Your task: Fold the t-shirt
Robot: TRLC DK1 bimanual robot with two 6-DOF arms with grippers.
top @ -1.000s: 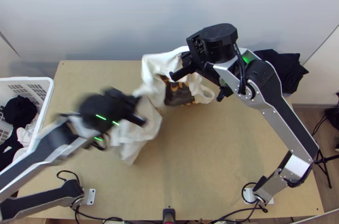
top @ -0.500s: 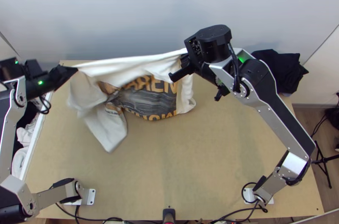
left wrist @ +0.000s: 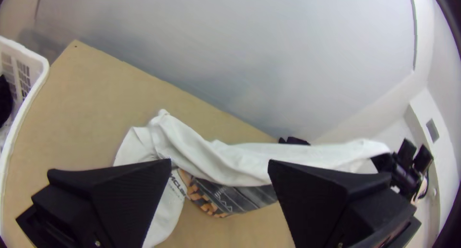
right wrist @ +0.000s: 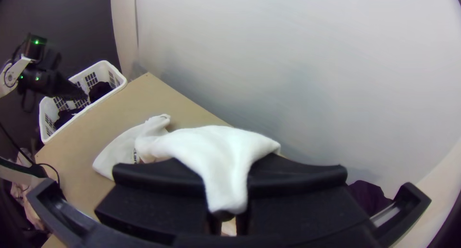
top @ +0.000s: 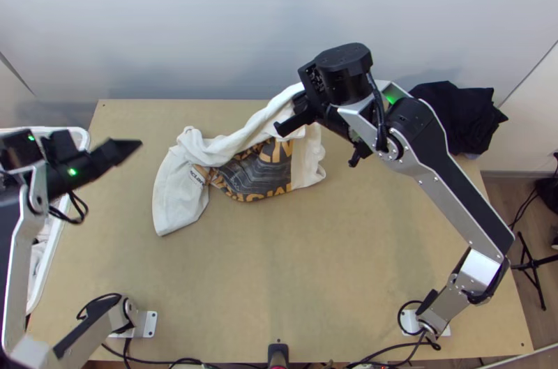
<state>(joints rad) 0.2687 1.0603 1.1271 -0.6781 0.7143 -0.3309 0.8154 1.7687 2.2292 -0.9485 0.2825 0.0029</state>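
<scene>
White t-shirt (top: 178,194) with dark grey and orange print (top: 259,172)

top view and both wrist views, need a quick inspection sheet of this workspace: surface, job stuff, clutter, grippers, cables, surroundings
surface: light wooden table, cloth on its far half
job's things: white t-shirt with a dark and orange print, bunched, partly on the table, one part raised
clutter: white basket with dark and white cloth at the left edge; dark cloth pile at the far right corner
grippers: left gripper open, holding nothing; right gripper shut on a bunched white part of the t-shirt
cables: black cables by the arm bases and along the near edge
surroundings: pale wall behind the table, black stand beyond its right side
</scene>
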